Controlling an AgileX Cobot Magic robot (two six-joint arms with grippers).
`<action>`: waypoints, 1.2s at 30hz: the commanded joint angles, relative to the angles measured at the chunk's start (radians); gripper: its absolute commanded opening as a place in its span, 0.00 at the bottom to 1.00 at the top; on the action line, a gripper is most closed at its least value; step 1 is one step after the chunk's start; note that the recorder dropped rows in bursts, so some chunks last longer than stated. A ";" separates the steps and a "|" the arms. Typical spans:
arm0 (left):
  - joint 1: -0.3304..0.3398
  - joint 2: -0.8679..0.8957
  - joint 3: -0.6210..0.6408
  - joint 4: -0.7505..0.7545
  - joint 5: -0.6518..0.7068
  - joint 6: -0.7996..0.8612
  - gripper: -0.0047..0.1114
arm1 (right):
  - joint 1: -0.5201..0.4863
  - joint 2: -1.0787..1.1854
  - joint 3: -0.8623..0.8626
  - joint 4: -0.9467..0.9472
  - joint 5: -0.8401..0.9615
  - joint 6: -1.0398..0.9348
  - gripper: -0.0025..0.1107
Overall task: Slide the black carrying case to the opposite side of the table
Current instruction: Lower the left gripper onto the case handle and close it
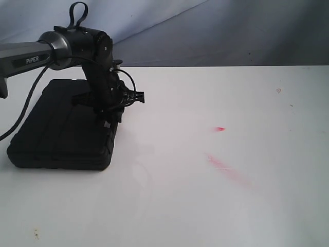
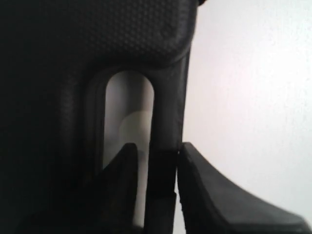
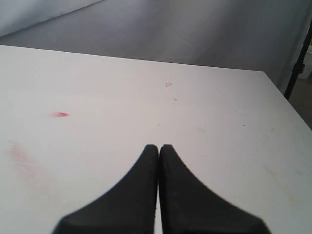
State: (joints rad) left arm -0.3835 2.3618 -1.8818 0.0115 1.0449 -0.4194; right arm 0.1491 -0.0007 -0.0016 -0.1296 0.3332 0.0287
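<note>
The black carrying case (image 1: pixel 59 128) lies flat on the left part of the white table (image 1: pixel 216 195). My left gripper (image 1: pixel 109 122) reaches down at the case's right edge. In the left wrist view the textured case (image 2: pixel 97 39) fills most of the picture, and my left gripper (image 2: pixel 157 153) is closing on the case's handle bar (image 2: pixel 168 107), one finger in the handle slot and the other outside it. My right gripper (image 3: pixel 159 147) hangs over bare table, shut with nothing between its fingers. It does not show in the exterior view.
Pink-red smears (image 1: pixel 226 167) and a small red spot (image 1: pixel 220 128) mark the tabletop right of the case. A grey backdrop (image 1: pixel 216 31) stands behind the table's far edge. The table's right edge (image 3: pixel 287 105) shows in the right wrist view.
</note>
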 commanded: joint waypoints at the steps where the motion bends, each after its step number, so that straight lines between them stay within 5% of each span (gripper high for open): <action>1: -0.005 0.002 -0.008 -0.019 -0.017 -0.018 0.15 | 0.001 0.001 0.002 0.003 -0.003 0.002 0.02; 5: -0.005 0.002 -0.008 -0.029 -0.024 -0.020 0.04 | 0.001 0.001 0.002 0.003 -0.003 0.002 0.02; 13: -0.005 0.002 -0.008 -0.089 -0.025 -0.026 0.04 | 0.001 0.001 0.002 0.003 -0.003 0.002 0.02; 25: -0.152 0.013 -0.013 -0.080 -0.099 -0.165 0.04 | 0.001 0.001 0.002 0.003 -0.003 0.002 0.02; 36: -0.214 0.046 -0.168 -0.082 -0.014 -0.208 0.04 | 0.001 0.001 0.002 0.003 -0.003 0.002 0.02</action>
State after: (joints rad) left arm -0.5783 2.4096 -2.0020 -0.0483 1.0201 -0.6063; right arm 0.1491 -0.0007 -0.0016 -0.1296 0.3332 0.0287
